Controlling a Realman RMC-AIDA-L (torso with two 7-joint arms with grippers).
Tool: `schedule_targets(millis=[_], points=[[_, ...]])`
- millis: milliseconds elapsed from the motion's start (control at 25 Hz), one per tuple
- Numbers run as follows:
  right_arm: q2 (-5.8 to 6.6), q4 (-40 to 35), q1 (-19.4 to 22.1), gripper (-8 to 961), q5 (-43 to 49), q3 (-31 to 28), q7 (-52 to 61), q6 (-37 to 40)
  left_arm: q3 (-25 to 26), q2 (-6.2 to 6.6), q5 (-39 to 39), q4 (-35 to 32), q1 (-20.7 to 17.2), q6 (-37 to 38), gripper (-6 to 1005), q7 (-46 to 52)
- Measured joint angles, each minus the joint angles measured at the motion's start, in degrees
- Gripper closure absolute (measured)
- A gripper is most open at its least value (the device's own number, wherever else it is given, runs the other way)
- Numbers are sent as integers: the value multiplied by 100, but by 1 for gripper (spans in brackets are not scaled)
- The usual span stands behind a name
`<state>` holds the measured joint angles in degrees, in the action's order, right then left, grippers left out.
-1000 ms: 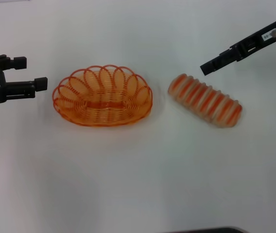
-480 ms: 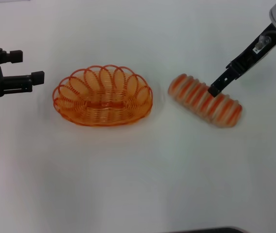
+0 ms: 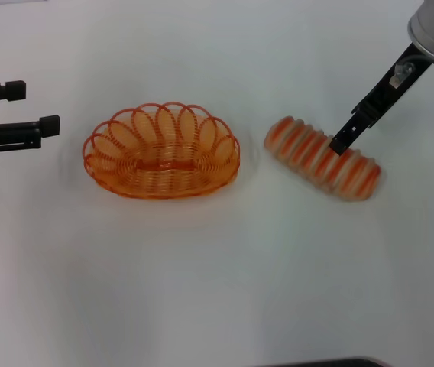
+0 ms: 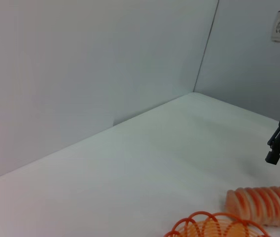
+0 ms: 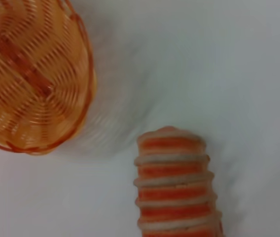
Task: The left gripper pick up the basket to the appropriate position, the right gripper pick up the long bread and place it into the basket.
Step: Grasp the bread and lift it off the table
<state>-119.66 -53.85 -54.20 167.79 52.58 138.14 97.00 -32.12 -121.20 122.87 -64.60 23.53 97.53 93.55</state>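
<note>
Table: your work surface is a plain white table (image 3: 202,290), smooth and matte; in the left wrist view pale grey walls (image 4: 81,64) meet in a corner behind it.
Basket: the basket (image 3: 161,151) sits flat on the table left of centre. It is an oval of orange wire, its floor wound in close rings and its rim made of looped petals you can see through. It holds nothing.
Long bread: the long bread (image 3: 322,158) lies on the table to the basket's right, apart from it with a strip of bare table between. It is a stubby rounded loaf, pale tan with orange-red bands across it, lying at a slant with its far end nearer the basket.
Right gripper: your right gripper (image 3: 341,143) reaches down from the upper right on a thin black arm, its tip right at the loaf's middle on the far side. Its pincer is apart.
Left gripper: your left gripper (image 3: 37,107) hangs at the left edge, well clear of the basket, its two black fingers (image 3: 49,122) spread apart and holding nothing.
In the way: nothing lies between the loaf and the basket.
</note>
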Motion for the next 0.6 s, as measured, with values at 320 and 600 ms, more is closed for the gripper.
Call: schedule_targets(millis=[320,600], points=[[-50,72,0,41,-92,328,10,-114,17,-25,45,-23,-80,97,122,-31],[-63,177,-7,50,-147,706,123,-271,15,-103,39,-6,-174,63,123,-52]])
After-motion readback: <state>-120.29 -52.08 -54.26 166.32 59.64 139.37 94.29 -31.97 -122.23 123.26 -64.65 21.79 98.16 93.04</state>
